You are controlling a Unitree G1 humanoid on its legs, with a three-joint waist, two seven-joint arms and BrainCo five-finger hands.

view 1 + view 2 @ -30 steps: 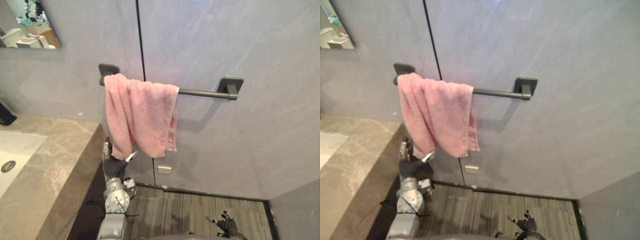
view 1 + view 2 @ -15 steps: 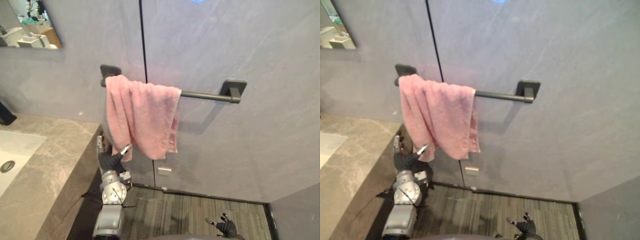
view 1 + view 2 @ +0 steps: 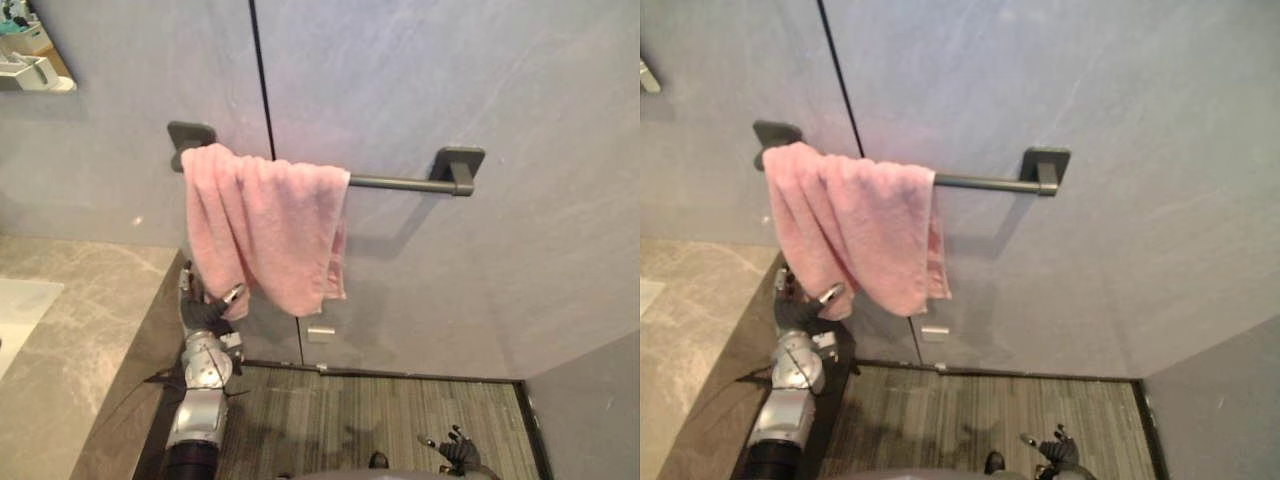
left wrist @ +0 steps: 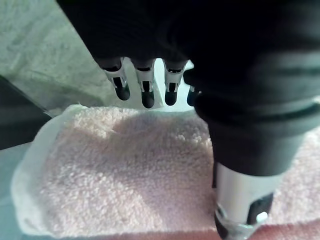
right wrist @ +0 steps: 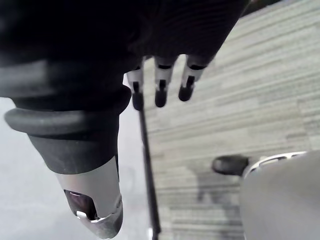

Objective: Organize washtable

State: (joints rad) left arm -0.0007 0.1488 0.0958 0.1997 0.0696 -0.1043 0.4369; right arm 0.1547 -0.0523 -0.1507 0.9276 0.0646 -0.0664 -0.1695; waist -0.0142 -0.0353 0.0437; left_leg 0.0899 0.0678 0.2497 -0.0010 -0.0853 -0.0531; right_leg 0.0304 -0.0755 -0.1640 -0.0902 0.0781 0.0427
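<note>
On the grey wall (image 3: 480,80), a soft, light pink towel (image 3: 270,220) droops from the bar (image 3: 400,182), best pinched at its lower corner beside the spread-open left hand (image 3: 205,310).

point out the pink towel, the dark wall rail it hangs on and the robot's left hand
pink terry towel (image 3: 265,225), left eye view, middle of the hanging cloth.
dark metal wall rail (image 3: 395,182), left eye view, bare stretch of bar.
left hand (image 3: 203,312), left eye view, dark palm cover.
</note>
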